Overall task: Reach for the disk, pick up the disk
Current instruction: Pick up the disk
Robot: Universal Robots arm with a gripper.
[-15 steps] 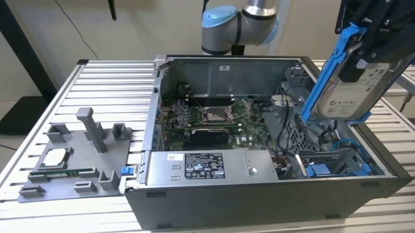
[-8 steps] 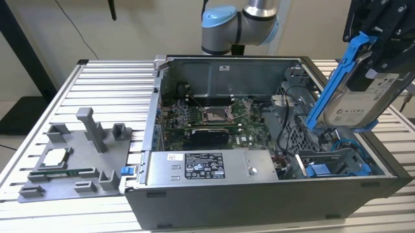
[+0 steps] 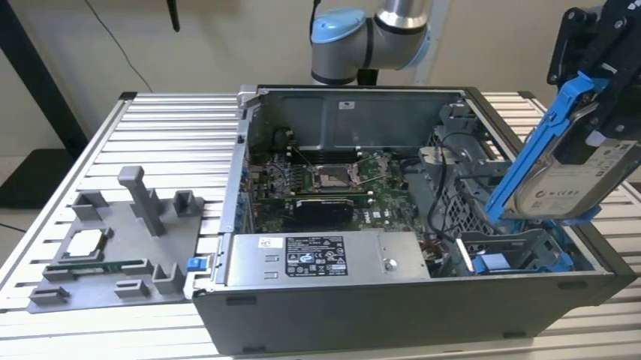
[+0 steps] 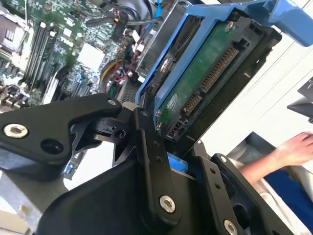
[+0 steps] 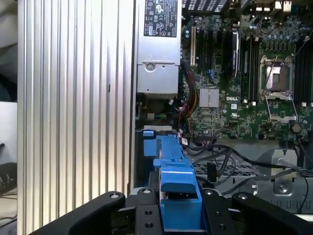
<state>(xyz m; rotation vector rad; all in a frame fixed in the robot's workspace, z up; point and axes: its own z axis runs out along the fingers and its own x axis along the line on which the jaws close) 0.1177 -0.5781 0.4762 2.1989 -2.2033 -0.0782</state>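
Exterior view: the gripper (image 3: 591,142) is clenched on the disk (image 3: 566,176), lifted at three o'clock above the computer case (image 3: 401,315); pickup looks done.

Looks like a robotics lab or test bench: an open computer case (image 3: 401,225) sits on a slatted aluminium table (image 3: 161,142) beside a grey 3D-printed parts fixture (image 3: 110,247), robot arm (image 3: 371,34) overhead.

Blue-framed silver disk (image 3: 567,180) with white label, perhaps green underneath; black gripper (image 3: 601,45); grey case (image 3: 401,315).
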